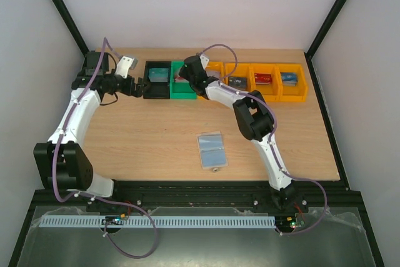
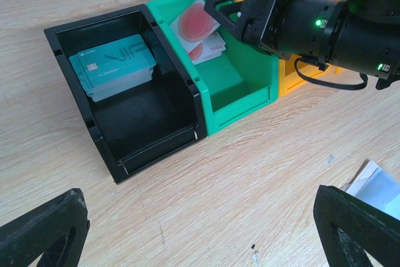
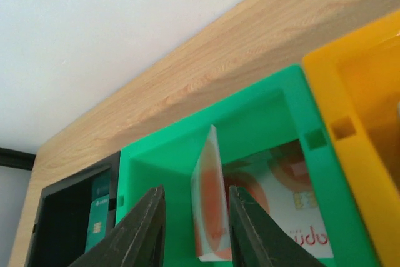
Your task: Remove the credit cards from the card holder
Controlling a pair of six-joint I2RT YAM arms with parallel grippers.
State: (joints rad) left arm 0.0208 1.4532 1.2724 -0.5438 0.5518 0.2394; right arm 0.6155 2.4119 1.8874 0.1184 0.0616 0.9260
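Observation:
The card holder [image 1: 211, 149] lies open and flat on the table in front of the bins, pale blue-grey panels up. My right gripper [image 1: 187, 77] hovers over the green bin [image 3: 281, 101], jaws open. A white and red card [image 3: 209, 207] stands on edge between the fingers [image 3: 140, 229], with a gap on each side. Another white and red card [image 3: 294, 207] lies flat in that bin. My left gripper [image 2: 200, 229] is open and empty, high over the table just left of the black bin [image 2: 144, 136]. Teal cards [image 2: 112, 67] lie in the black bin.
A row of orange bins [image 1: 294, 95] runs right of the green one, holding a grey card [image 1: 237, 82], a red card [image 1: 262, 79] and a blue card [image 1: 288, 78]. A white-grey part of my left arm shows at the back left. Walls enclose the table.

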